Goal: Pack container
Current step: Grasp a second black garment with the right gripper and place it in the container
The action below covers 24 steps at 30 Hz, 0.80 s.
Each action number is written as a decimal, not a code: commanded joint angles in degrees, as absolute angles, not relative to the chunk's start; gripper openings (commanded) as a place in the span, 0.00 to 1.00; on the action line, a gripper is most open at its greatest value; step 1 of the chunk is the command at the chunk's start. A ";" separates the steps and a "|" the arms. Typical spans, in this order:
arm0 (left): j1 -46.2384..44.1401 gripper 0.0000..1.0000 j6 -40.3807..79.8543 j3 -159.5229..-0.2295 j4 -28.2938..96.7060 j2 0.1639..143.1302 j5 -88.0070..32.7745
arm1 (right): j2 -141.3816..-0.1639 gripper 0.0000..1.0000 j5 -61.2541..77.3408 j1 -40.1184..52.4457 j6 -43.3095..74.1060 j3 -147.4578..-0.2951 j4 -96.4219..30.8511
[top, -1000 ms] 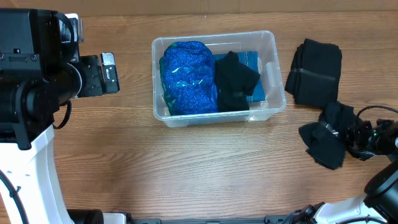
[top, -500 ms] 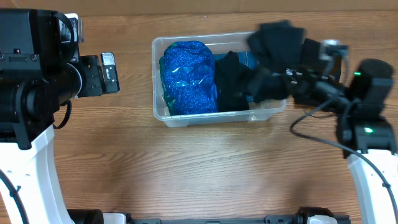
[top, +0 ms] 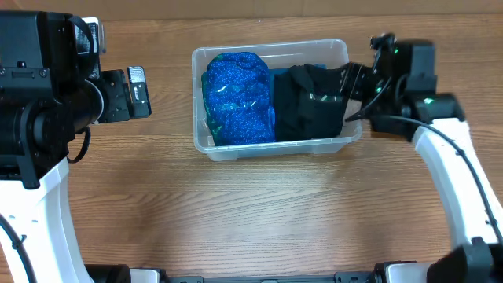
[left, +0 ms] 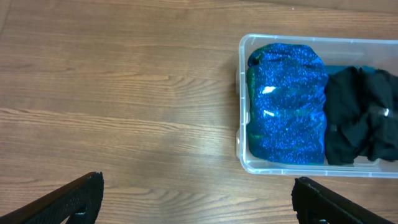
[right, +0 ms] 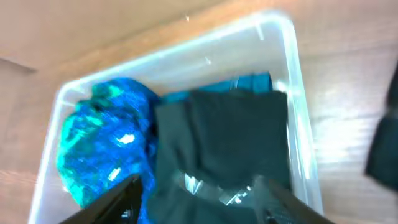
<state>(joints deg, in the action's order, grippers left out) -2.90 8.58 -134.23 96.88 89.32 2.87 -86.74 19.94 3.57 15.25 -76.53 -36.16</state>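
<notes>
The clear plastic container (top: 198, 143) sits at the table's middle back. It holds a blue glittery bundle (top: 238, 98) on its left side and black cloth (top: 306, 106) on its right side. My right gripper (top: 341, 85) hovers over the container's right end with its fingers spread wide and the black cloth (right: 224, 137) lying just beneath them. A teal item (right: 252, 82) peeks out under the cloth. My left gripper (top: 138, 93) is open and empty, left of the container (left: 240, 134), over bare wood.
A dark folded piece (right: 384, 143) lies on the table right of the container (right: 300, 118); in the overhead view my right arm covers it. Bare wooden tabletop (top: 259, 220) stretches in front of the container.
My right gripper carried a black cloth from the table's right side to over the container; the cloth now lies inside on the right. The left arm has not moved.
</notes>
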 commanded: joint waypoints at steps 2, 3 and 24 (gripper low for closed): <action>-2.92 1.00 8.80 -134.41 96.79 89.52 3.38 | -86.30 0.36 17.72 8.25 17.47 -80.09 -39.18; -2.92 1.00 8.80 -134.41 96.77 89.52 3.38 | -88.55 0.31 14.44 9.43 20.40 -79.83 -39.75; -2.92 1.00 8.80 -134.41 96.79 89.52 3.38 | -89.21 0.97 13.19 -12.69 18.57 -90.00 -51.07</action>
<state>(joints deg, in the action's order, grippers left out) -2.90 8.58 -134.23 96.88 89.32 2.85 -84.25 14.06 -3.18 20.40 -90.41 -49.23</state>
